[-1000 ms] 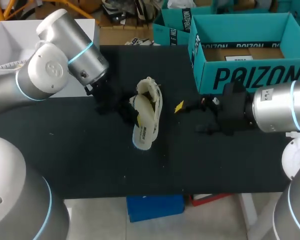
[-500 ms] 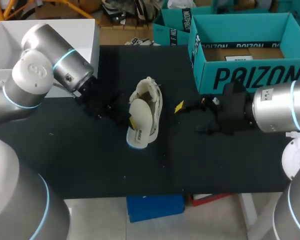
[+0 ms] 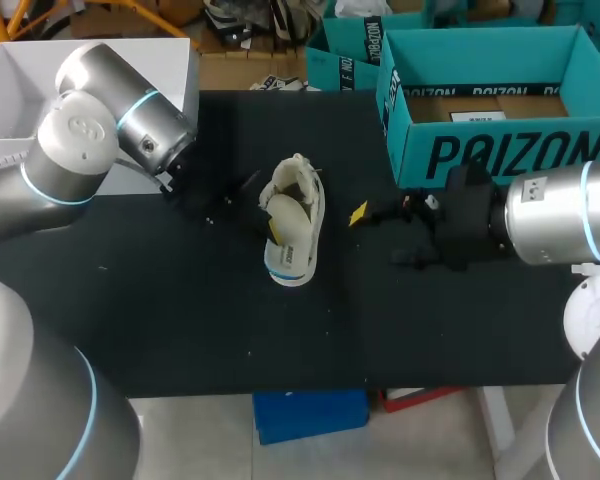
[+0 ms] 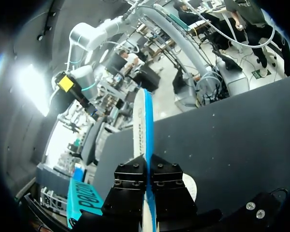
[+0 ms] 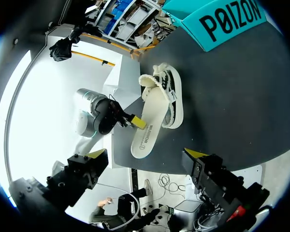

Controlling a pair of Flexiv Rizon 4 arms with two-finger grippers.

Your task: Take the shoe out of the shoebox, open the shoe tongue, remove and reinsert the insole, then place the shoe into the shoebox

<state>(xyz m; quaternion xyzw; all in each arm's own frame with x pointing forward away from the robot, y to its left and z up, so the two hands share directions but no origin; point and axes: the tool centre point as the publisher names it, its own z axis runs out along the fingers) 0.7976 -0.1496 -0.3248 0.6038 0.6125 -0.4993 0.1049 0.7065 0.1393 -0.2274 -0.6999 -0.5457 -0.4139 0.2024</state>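
A cream-white sneaker (image 3: 302, 180) with dark trim was seen lying near the middle of the black table (image 3: 180, 320), well left of the teal shoebox (image 3: 500, 150). Its pale, blue-edged insole (image 3: 288, 245) was laid partly over it and clamped on edge between the closed fingers of the left gripper (image 4: 148, 169), while the right gripper (image 5: 145, 157) was held near the shoebox's front wall, fingers spread wide, gripping nothing. Large dark lettering was printed on the shoebox and small dark print on the insole; how far the insole sat inside the sneaker could not be made out.
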